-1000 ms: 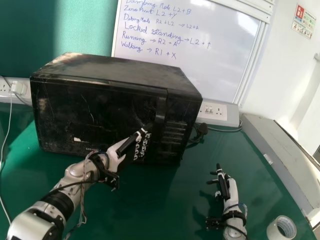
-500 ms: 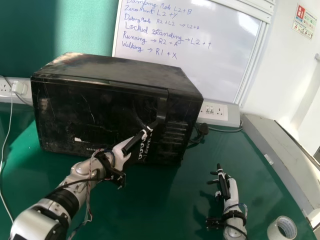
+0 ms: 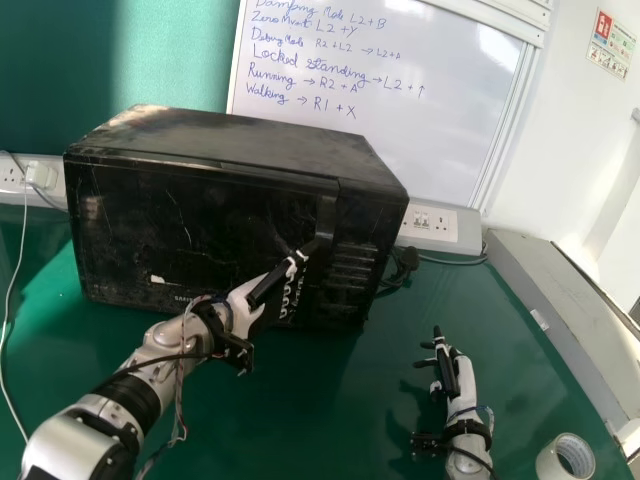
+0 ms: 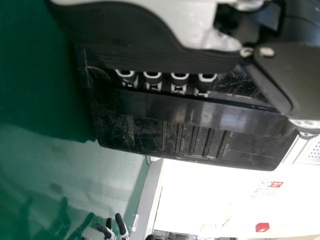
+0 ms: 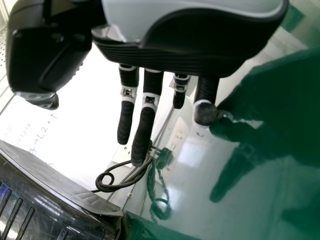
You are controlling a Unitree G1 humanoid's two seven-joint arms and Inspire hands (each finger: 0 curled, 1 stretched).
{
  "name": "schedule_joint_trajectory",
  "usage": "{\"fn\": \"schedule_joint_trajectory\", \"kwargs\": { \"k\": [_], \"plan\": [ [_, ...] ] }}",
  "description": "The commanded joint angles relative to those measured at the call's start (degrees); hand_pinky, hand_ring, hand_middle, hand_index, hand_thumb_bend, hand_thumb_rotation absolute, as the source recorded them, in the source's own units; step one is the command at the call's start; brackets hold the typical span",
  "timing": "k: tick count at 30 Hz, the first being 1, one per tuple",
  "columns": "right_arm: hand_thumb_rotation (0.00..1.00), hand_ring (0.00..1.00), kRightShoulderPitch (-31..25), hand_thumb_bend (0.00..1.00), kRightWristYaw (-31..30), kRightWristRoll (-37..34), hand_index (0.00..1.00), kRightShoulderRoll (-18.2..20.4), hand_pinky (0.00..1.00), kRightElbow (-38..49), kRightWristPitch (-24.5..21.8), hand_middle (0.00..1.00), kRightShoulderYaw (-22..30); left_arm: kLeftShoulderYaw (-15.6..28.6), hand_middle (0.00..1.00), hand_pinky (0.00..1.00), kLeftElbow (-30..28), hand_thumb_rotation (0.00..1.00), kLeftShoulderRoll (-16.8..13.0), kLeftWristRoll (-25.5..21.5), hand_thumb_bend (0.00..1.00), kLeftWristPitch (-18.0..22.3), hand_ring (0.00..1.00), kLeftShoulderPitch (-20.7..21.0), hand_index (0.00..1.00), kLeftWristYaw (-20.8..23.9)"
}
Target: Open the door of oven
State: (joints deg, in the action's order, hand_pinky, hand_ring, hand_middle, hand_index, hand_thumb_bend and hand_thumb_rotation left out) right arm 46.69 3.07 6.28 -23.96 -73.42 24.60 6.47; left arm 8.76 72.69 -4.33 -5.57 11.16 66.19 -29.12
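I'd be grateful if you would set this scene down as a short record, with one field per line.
appliance: black oven on a green table
door: closed
handle: upright bar toward the right side of the oven's front
left hand: beside the lower part of the handle; whether it has a firm hold cannot be told
right hand: open, fingers extended, to the right of the oven
near right hand: roll of tape
behind oven: whiteboard with handwriting
task status: door not yet open
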Motion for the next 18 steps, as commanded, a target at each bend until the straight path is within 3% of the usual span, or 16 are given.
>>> {"fn": "schedule_joint_trajectory", "kwargs": {
  "k": [1,10,18],
  "plan": [
    [0.75,0.23,-0.8,0.77,-0.9,0.2,0.62,1.8,0.19,-1.6,-1.9,0.38,-0.3,0.6,1.0,1.0,0.6,0.94,1.8,-0.5,1.0,-0.7,1.0,1.9,1.0,-1.1],
    [0.76,0.23,-0.5,0.79,-0.4,0.8,0.62,2.0,0.19,-1.7,-2.2,0.38,-0.7,1.6,1.0,0.92,0.7,0.93,2.7,-0.4,1.0,-1.8,1.0,2.6,1.0,-1.5],
    [0.76,0.23,-0.3,0.79,-0.8,0.4,0.63,2.1,0.19,-1.8,-2.6,0.38,-0.5,1.1,0.97,0.8,0.9,0.96,3.1,0.0,1.0,-2.6,0.92,3.2,1.0,-3.2]
  ]
}}
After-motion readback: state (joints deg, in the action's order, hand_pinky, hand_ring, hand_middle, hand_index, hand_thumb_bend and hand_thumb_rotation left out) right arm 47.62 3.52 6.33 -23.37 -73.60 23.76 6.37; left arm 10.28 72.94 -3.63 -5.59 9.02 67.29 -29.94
